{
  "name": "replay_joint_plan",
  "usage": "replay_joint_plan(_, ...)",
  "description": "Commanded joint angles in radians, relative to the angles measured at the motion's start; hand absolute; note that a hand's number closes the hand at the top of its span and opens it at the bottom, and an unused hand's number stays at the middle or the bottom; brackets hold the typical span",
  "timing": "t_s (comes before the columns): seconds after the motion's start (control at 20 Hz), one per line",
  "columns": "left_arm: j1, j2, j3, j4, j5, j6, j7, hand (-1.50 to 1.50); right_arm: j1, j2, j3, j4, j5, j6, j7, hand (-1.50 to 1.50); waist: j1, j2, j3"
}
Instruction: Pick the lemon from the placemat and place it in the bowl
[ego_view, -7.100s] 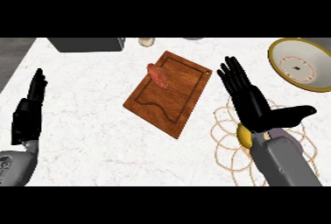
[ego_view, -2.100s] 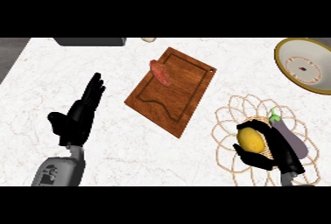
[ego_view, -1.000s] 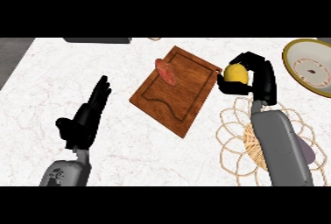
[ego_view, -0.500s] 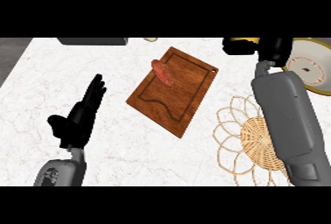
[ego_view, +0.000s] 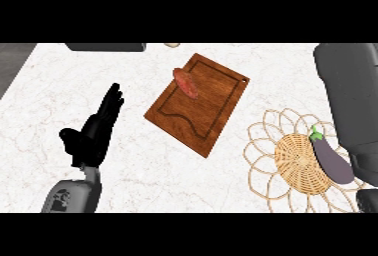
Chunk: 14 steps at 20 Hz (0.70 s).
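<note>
The woven placemat lies at the lower right with a purple eggplant on its right side. Neither the lemon nor the bowl shows in the head view. My right forearm runs up the right edge and leaves the picture at the top, so its hand is out of sight. At the left my left hand rests open above the counter with fingers straight, holding nothing.
A wooden cutting board lies tilted in the middle with a reddish sausage near its top corner. A dark object and a small cream thing sit at the far edge of the white marble counter.
My right arm has stretched farther up and right. Its hand with the lemon, seen by the bowl half a second ago, has passed out of view along with the bowl. The left hand stays put.
</note>
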Motion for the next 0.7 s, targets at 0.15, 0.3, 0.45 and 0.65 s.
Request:
replay_joint_plan(0.15,-0.027,0.029,0.024,0.029,0.013,-0.036,-0.011,0.00,-0.119,-0.104,-0.079,0.195,-0.018,-0.001,-0.032,1.50,0.005,0.003,0.000)
replay_joint_plan(0.3,-0.002,0.007,0.007,-0.022,0.009,-0.016,0.006,0.00,-0.092,-0.187,-0.092,0.328,0.023,-0.025,-0.086,1.50,0.019,0.008,0.000)
replay_joint_plan(0.45,0.017,0.009,0.002,0.010,0.000,-0.026,-0.041,0.00,-0.126,-0.225,-0.077,0.393,0.073,-0.012,-0.038,1.50,0.017,0.009,0.000)
replay_joint_plan(0.65,0.042,-0.003,-0.018,-0.070,0.008,-0.021,0.030,0.00,-0.055,-0.301,-0.069,0.490,0.103,-0.020,-0.136,1.50,0.025,0.010,0.002)
